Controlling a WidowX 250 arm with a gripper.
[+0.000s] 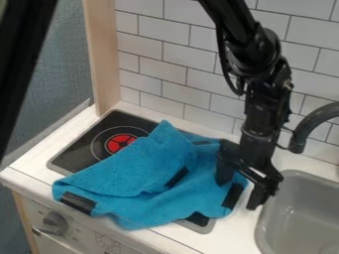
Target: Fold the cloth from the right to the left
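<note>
The cloth (139, 166) lies across the stove (78, 153), left of the sink (291, 174); my gripper (239, 195) is at its right edge.

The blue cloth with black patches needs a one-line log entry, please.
blue cloth: partly folded over black stovetop | black two-finger gripper: open at cloth's right edge

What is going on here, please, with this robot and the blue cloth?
A black robot arm is at the blue cloth, which lies rumpled over the black stove top. Its tool is low at the right side of the cloth, near the grey sink, with its fingers apart. The job is to fold the cloth from the right to the left. At this moment the cloth is uneven and does not look neatly folded.
</note>
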